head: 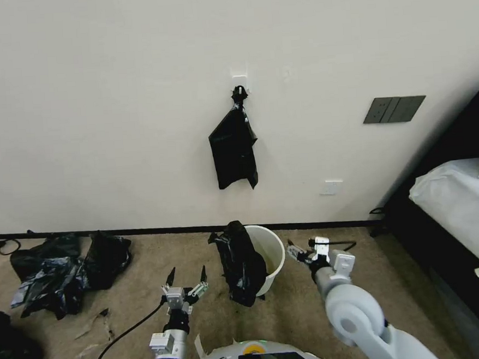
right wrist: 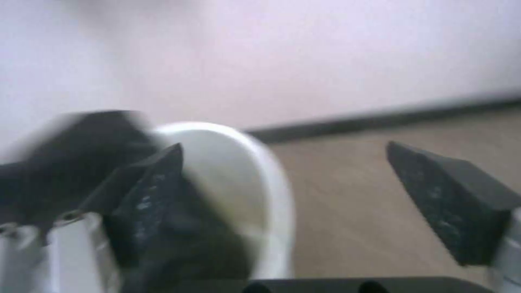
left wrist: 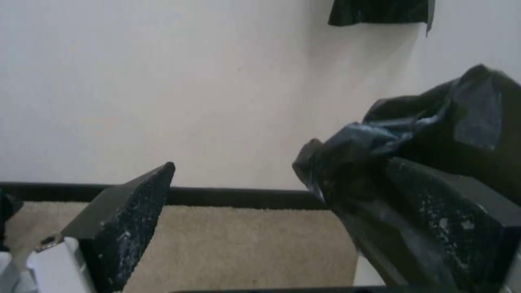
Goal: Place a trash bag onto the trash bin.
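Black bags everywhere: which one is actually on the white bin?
The trash bag draped over the trash bin rim; another bundle hangs on the wall, others lie heaped on carpet.

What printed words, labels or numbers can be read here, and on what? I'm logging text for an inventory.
None can be read.
Round cream-white plastic trash bin: no label visible on the side shown.
Thin glossy black plastic trash bag, draped over the bin's rim: no print.
Dark grey wall switch plate: no markings legible.

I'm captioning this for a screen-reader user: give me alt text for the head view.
A black trash bag hangs over the left rim of a cream trash bin on carpet by a white wall. The open left gripper and right gripper flank it, holding nothing.
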